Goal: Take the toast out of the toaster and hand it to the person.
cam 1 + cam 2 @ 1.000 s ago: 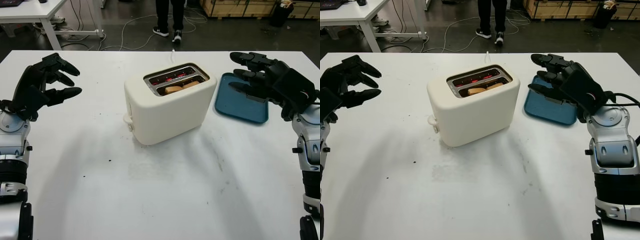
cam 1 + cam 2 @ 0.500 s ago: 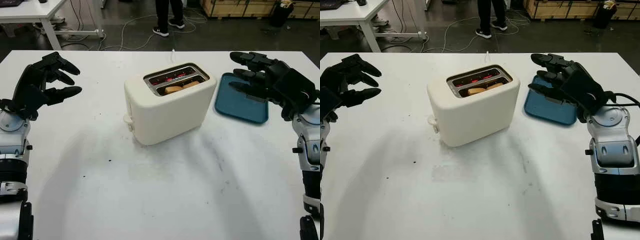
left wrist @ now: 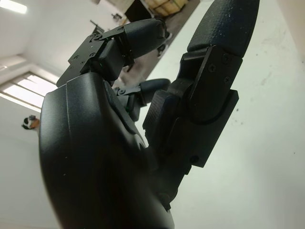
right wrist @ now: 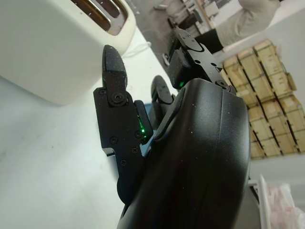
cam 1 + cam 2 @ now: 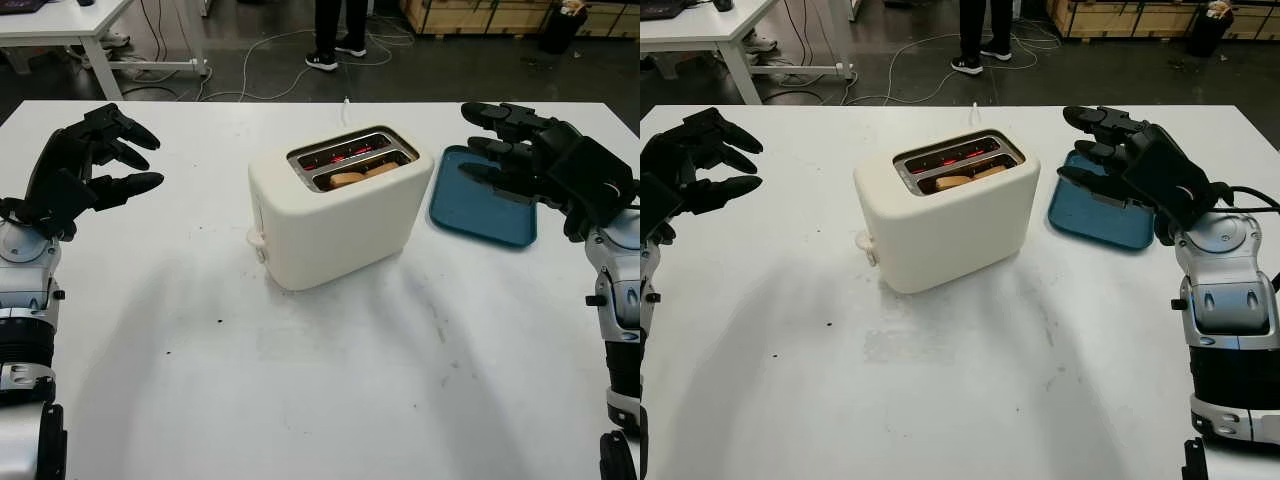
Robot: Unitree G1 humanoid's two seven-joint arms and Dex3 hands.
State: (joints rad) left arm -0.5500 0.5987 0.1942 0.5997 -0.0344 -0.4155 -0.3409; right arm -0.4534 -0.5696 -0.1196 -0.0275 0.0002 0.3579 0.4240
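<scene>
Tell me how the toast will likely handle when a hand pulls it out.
The toast is probably stiff but crumbly, so pinch it gently. It sits low in the toaster slot, so little edge is exposed. Glowing elements suggest it may be hot.

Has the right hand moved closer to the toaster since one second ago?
No. The right hand remains above the blue tray, equally far from the toaster.

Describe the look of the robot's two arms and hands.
Both hands, left hand and right hand, are matte black, with a blocky shell and three thick, rounded-tip fingers joined by small screws. The forearms are silver-grey with black joint bands. A black cable runs by the right wrist. Small green lights glow inside the right hand.
</scene>
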